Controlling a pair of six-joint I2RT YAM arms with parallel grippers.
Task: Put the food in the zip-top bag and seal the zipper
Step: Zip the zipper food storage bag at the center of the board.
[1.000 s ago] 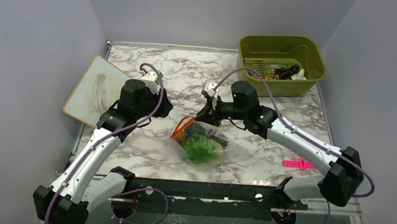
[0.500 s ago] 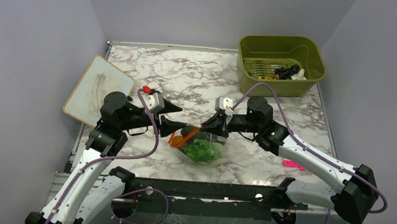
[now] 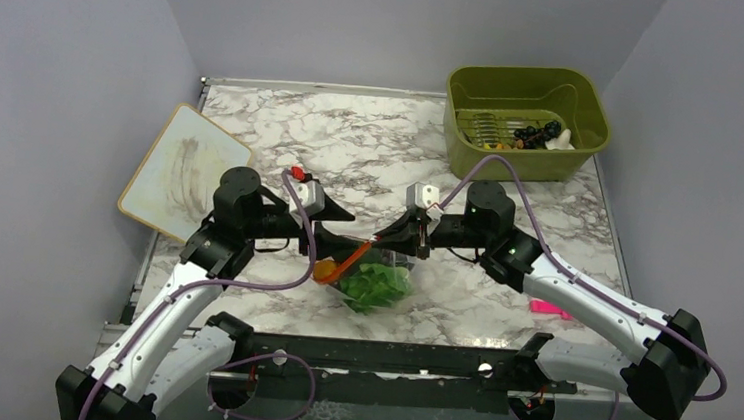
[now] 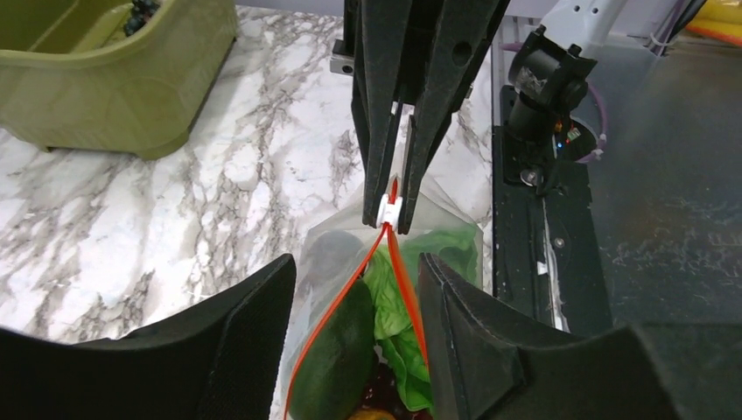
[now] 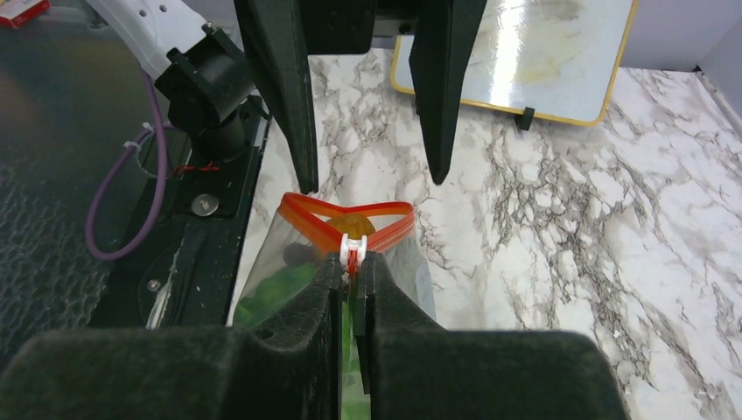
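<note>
Veined grey-and-white marble covers the table [image 3: 353, 148]. A rigid olive bin [image 3: 552, 164] is set at the far right, and a glossy yellow-rimmed board [image 3: 176, 170] lies at the left. The thin, floppy clear bag [image 3: 399, 265] is seen mid-table, with ruffled lettuce [image 3: 372, 288] inside (a smooth dark green piece [image 4: 337, 350] beside it). Its narrow orange-red zipper [image 5: 306, 217] is pinched by the right gripper [image 5: 352, 262]. The left gripper [image 4: 354, 262] is spread, flanking the gaping mouth.

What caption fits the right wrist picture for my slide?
The right gripper pinches the zipper of the zip-top bag; the open left gripper faces it.
</note>
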